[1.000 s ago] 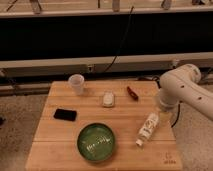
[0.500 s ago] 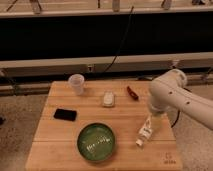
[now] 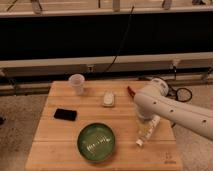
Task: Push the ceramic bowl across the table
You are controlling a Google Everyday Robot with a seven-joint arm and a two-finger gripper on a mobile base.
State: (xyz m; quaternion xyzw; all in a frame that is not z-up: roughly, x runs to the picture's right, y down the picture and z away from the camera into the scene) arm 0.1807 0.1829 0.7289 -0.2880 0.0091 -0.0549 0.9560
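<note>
The bowl [image 3: 98, 142] sits at lower centre of the counter [image 3: 52, 140], apart from the arm. We judge the push not yet begun. The gripper [image 3: 144, 119] hangs to its right by a bottle [image 3: 148, 131], largely hidden under the arm; open or closed, we cannot tell. Next it must meet the rim low and shove steadily, clear of the phone [image 3: 65, 114] and cup [image 3: 76, 83]. The planks are pale wood; behind runs a dark wall with rails.

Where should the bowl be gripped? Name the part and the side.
Pinch the rim of the bowl nearest the bottle, from above: it is wide, shallow and upright, so probably only the rim fits. The gripper hangs over that bottle.
</note>
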